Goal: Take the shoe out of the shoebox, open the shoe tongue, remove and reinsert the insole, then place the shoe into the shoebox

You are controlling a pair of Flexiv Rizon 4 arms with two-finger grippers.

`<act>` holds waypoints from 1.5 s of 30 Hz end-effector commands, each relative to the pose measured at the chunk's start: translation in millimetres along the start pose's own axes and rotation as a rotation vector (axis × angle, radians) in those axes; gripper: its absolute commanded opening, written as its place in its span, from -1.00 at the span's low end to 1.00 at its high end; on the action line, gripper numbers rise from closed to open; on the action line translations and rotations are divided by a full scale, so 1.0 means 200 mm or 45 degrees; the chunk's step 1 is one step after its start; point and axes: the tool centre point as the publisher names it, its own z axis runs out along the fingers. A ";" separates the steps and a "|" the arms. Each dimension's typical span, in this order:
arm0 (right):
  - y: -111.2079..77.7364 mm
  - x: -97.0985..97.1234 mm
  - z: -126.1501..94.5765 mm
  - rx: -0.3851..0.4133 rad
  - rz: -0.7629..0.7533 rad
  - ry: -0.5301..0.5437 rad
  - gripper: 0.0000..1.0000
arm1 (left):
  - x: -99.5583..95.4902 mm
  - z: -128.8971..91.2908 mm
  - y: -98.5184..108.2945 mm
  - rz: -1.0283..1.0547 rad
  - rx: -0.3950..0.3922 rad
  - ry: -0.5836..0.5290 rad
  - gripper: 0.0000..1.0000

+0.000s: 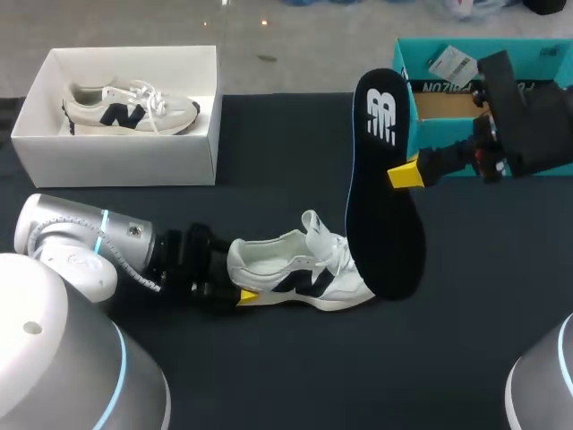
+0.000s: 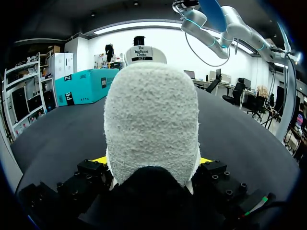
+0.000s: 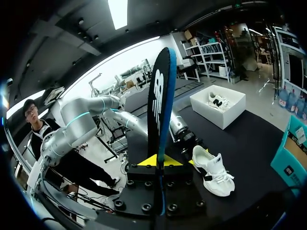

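Note:
A white sneaker point(image 1: 304, 273) with a dark logo stands on its sole on the black table, toe toward the right. My left gripper point(image 1: 235, 287) holds it by the heel. In the left wrist view the fuzzy white heel point(image 2: 151, 120) fills the gap between the fingers, which touch it on both sides. My right gripper point(image 1: 405, 173) is shut on the edge of a black insole point(image 1: 380, 197). The insole hangs upright in the air, its lower end high above the table. The right wrist view shows the insole point(image 3: 158, 110) edge-on between the yellow tips, with the sneaker point(image 3: 213, 167) beyond.
An open white shoebox point(image 1: 125, 170) at the back left holds a second sneaker point(image 1: 130, 107). A teal shoebox point(image 1: 430, 134) stands at the back right, behind my right arm. Bare black table lies in front of the sneaker.

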 end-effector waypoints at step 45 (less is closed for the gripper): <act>0.00 -0.01 0.01 0.002 0.002 0.000 -1.00 | 0.04 -0.10 -0.05 -0.071 -0.446 0.084 1.00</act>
